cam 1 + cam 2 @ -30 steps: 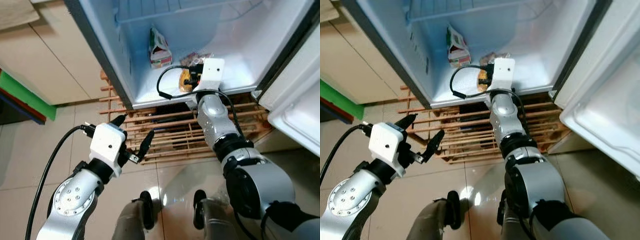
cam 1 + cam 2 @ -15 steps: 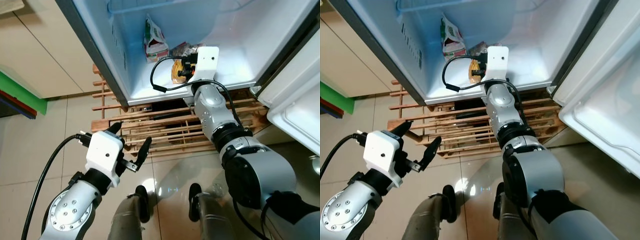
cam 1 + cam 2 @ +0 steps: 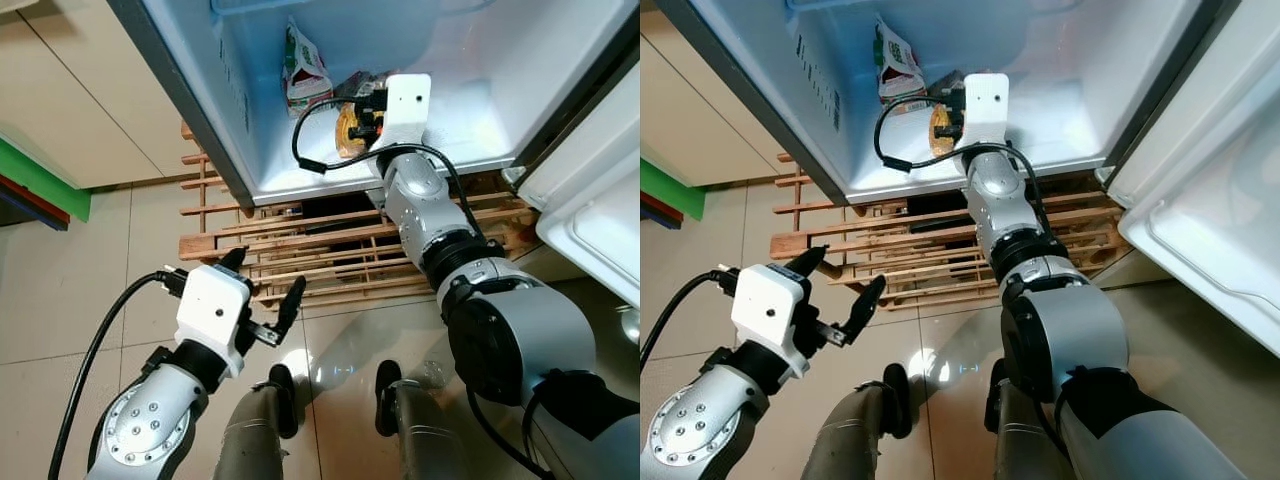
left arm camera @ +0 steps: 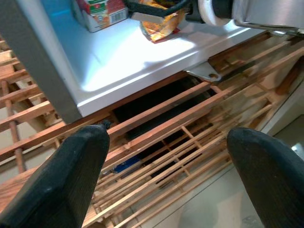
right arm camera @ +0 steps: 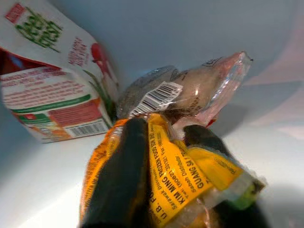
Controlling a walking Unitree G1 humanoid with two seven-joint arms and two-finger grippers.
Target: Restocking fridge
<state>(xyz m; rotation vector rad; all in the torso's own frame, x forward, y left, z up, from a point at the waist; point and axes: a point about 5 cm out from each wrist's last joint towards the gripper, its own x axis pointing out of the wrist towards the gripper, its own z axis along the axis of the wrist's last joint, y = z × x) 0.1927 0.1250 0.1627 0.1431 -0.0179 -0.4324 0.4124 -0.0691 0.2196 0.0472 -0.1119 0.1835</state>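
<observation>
Right arm stretched forward and down into the open fridge [image 3: 470, 60], right gripper [image 5: 164, 185] low over the white fridge floor, black fingers [image 5: 121, 175] clenched around a yellow packet [image 5: 180, 175] with black print. Packet pinched between the two fingers, just above or touching the floor; cannot tell which. Just behind it, a clear wrapped packet [image 5: 190, 90] with a barcode label, lying on the fridge floor and touching the yellow one. Beside these, toward the fridge's left wall, a white carton [image 3: 303, 72] with green and red print, standing tilted. Black cable [image 3: 310, 150] looping from the right wrist over the fridge's front edge.

Left arm held low outside the fridge, left gripper [image 3: 262, 300] over the tiled floor [image 3: 60, 300] in front of a wooden slat pallet [image 3: 300, 250] under the fridge, fingers [image 4: 61, 180] spread wide apart and grasping nothing. Fridge door [image 3: 600, 200] swung open on the right.
</observation>
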